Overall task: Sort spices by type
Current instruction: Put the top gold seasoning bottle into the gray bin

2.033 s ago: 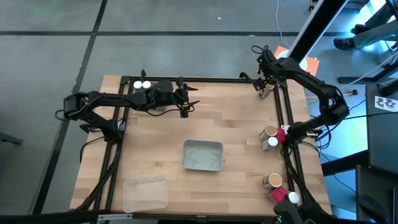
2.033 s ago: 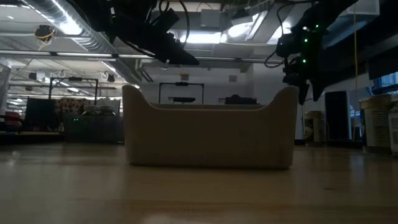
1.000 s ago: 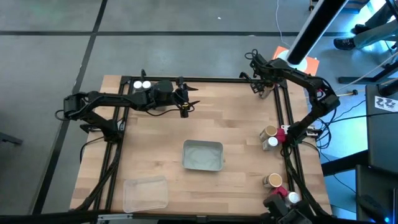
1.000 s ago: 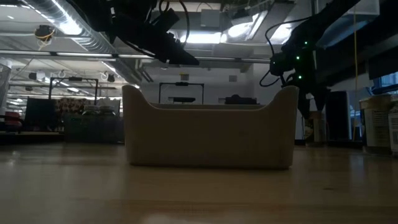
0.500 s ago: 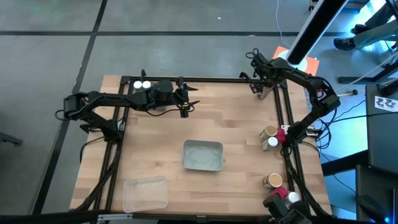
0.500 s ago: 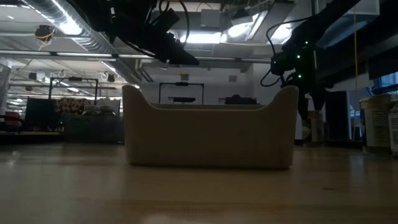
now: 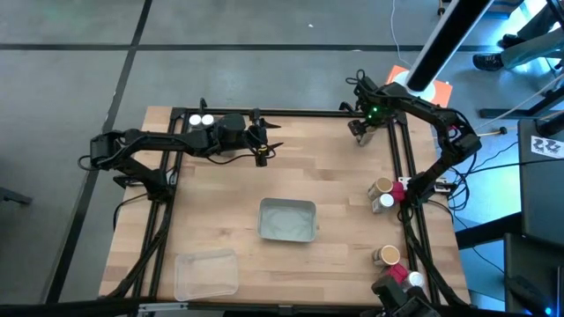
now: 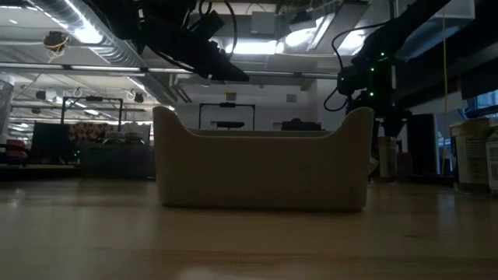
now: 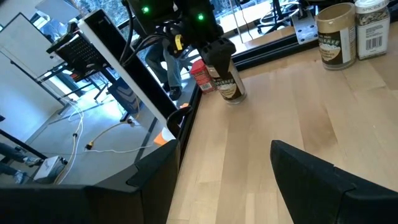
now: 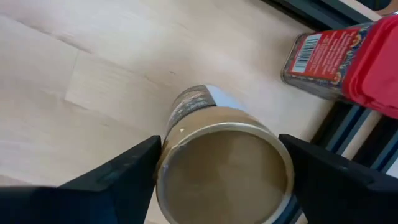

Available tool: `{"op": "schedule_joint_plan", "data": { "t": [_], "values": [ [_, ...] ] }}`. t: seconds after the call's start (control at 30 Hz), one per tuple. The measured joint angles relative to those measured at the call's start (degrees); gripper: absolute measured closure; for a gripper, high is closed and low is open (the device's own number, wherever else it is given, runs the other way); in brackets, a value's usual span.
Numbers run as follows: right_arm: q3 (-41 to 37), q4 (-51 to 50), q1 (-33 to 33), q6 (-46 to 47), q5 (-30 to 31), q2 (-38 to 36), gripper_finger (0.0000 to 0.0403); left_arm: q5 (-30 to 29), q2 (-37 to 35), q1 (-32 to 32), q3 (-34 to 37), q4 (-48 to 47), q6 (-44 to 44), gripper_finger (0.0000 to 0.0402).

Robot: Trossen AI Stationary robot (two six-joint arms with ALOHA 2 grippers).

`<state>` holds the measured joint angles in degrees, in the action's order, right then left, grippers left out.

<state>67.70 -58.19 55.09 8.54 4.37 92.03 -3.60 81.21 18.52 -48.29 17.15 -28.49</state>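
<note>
My right gripper (image 7: 359,132) points down at the table's far right corner, shut on a tan-lidded spice jar (image 10: 224,171). A red-capped spice container (image 10: 348,59) stands upright just beyond the jar. My left gripper (image 7: 267,145) hangs open and empty above the far middle of the table. Two white-capped jars (image 7: 202,121) stand at the far left. More spices (image 7: 385,194) stand at the right edge, and others (image 7: 394,267) at the near right corner. My right gripper pinches the jar's top, at the lid's rim (image 10: 166,155), between its two fingers (image 10: 124,174), one on each side. The fingers come from above, pointing down. Seen from the left wrist, the jar (image 9: 230,87) stands with its base at table level.
A grey tray (image 7: 287,220) sits in the middle of the table and a clear tray (image 7: 206,275) at the near left. Black frame rails (image 7: 401,158) run along the table's edges. Bare wood lies between the trays and the far edge.
My right gripper has turned at the wrist, and its fingers have swung a little toward the table's left at the far right corner. Its opening looks the same. My left arm has kept still.
</note>
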Motion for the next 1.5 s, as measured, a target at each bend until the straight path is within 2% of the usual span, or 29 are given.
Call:
{"op": "schedule_joint_plan", "data": {
  "t": [0.23,0.5,0.63,0.93,1.2,1.4,1.5],
  "values": [
    [0.0,-0.12,0.0,-0.02,0.09,-0.02,0.0084,-0.02,0.0,-0.01,0.02,0.0,0.0,0.0162],
    [-0.09,-0.3,0.0,-0.07,-2.65,-0.06,0.0084,-0.02,0.0,-0.02,0.02,0.0,0.0,0.0162],
    [-2.59,1.07,0.06,-0.25,-3.57,-0.15,0.0084,-0.02,0.0,-0.01,0.02,0.0,0.0,0.0162],
    [-5.38,6.22,0.01,-1.4,-2.94,-0.13,0.0084,-0.02,0.0,-0.02,0.02,0.04,0.0,0.0162],
    [-5.38,5.23,0.0,-1.4,-3.53,-0.13,0.0085,-0.02,0.0,0.0,0.02,0.26,0.0,0.0162],
    [-5.38,5.88,0.0,-1.53,-3.55,-0.15,0.012,-0.01,0.0,0.0,0.02,0.22,0.01,0.0162],
    [-5.38,6.01,0.0,-2.27,-3.55,-0.13,0.012,-0.02,0.0,-0.01,0.02,0.2,0.0,0.0162]
  ]
}}
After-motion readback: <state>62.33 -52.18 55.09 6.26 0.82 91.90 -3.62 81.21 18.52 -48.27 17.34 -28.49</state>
